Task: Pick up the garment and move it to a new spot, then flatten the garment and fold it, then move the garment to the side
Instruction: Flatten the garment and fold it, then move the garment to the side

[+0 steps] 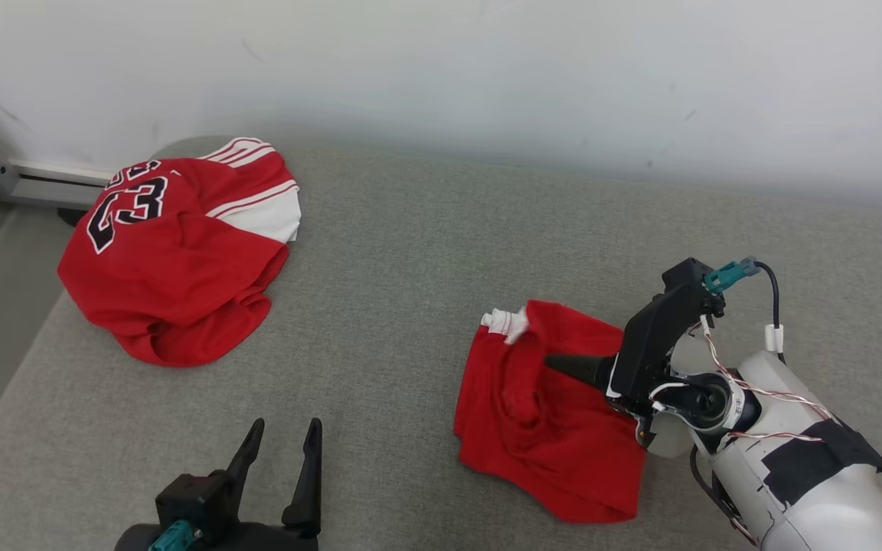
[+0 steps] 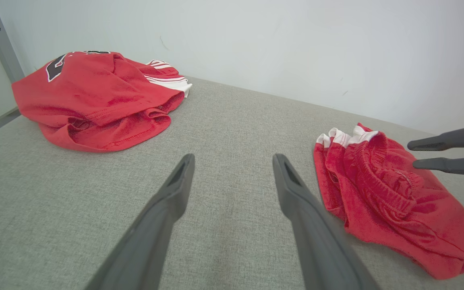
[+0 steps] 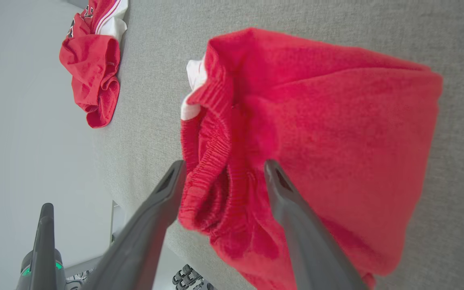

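Two grippers in frame | near: left gripper (image 1: 286,425) spread and idle above the grey cushion (image 1: 410,268), holding nothing | mid: right gripper (image 3: 224,164) fingers parted astride the waistband of the red shorts (image 1: 548,428), which lie bunched and unclamped on the cushion, probably set down for flattening | far: red jersey (image 1: 173,260) heaped near the wall, well apart.

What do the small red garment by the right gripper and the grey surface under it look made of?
The small red garment is probably a soft cotton-like knit, matte and slightly fuzzy; its waistband shows gathered elastic ribbing. The grey surface is likely woven upholstery fabric, matte, with a fine speckled weave visible up close.
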Controlling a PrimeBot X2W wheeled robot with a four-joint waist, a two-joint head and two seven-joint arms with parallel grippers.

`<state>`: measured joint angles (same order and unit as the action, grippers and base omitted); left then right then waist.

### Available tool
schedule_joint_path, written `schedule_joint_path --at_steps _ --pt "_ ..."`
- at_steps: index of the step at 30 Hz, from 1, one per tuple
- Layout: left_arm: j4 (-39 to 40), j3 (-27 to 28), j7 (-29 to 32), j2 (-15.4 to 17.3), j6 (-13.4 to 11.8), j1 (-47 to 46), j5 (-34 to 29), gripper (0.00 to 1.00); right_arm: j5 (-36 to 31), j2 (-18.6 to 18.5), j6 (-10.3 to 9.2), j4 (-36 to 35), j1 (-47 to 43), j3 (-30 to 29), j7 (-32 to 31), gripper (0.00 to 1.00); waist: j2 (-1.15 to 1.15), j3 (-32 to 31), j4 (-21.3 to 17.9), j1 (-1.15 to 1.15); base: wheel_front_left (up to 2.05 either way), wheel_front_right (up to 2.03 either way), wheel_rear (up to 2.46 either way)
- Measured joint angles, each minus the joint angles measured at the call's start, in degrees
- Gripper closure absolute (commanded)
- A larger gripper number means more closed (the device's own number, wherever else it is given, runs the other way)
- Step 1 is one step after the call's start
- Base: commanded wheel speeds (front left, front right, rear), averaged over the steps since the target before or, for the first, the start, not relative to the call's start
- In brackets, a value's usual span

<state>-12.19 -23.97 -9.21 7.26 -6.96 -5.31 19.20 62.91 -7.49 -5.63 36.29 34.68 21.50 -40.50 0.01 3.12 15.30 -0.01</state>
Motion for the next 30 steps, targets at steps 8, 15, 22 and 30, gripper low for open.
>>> schedule_joint_path --at_steps 8,15,22,30 --pt "0.02 0.73 -0.47 0.35 0.0 0.23 0.0 0.0 0.13 -1.44 1.04 -2.6 -0.43 -1.74 2.5 0.0 0.0 -0.46 -1.8 0.0 0.0 0.0 0.0" --pt "0.42 0.91 -0.91 1.19 -0.01 0.42 -0.44 0.0 -3.74 -7.33 1.68 -5.46 -4.24 -1.52 5.8 0.0 0.0 -0.79 -3.62 0.0 0.0 0.0 0.0" --pt "0.7 0.45 -0.92 1.44 -0.04 0.42 -1.49 0.0 -4.52 -8.0 1.67 -6.84 -7.16 -0.43 5.86 0.0 0.0 -0.81 -4.58 0.0 0.0 0.0 0.0" --pt "0.76 -1.05 -0.81 0.26 -0.05 0.2 -2.72 0.0 -4.52 -7.01 0.9 -5.76 -7.22 0.31 4.67 0.0 0.0 -0.67 -3.67 0.0 0.0 0.0 0.0"
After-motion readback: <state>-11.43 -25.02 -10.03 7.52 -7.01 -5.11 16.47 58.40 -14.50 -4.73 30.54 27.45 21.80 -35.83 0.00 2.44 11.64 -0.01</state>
